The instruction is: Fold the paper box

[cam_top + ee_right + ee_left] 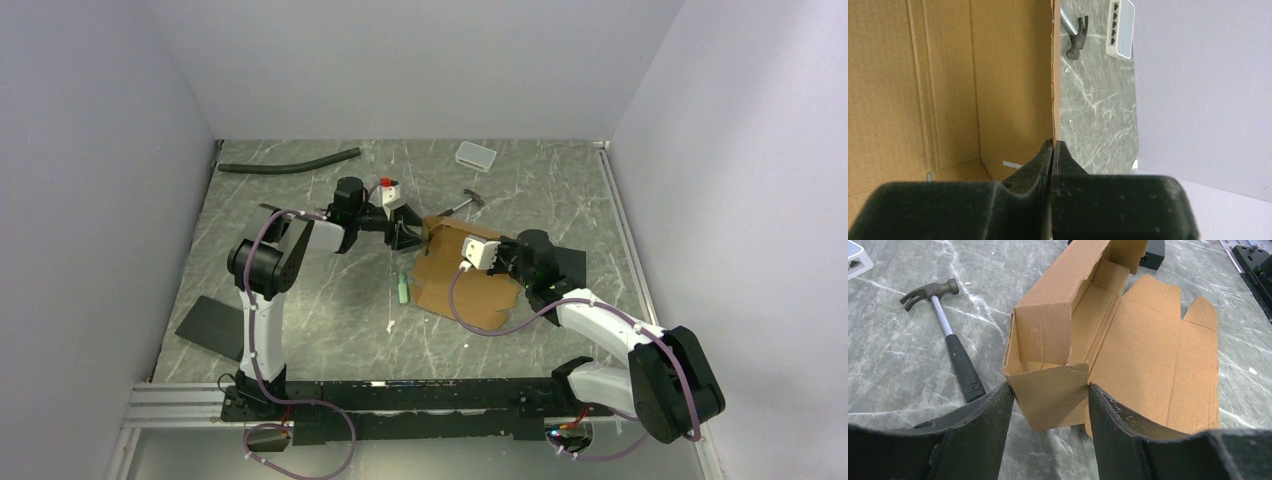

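Paper box [465, 280], half-formed, sits mid-table [330, 300] btwn the two arms, w/ a hammer [955, 355] near its far side. One long side and an end wall stand up, and the lid panel w/ its tabs lies flat. R gripper [1052, 147] is pressed together on the edge of a standing wall, prob. to hold that side upright and stop the box sliding. L gripper [1049, 390] is spread, fingers at either corner of the upright end wall (actual squeeze: can't tell), prob. placed to square that end against the side.
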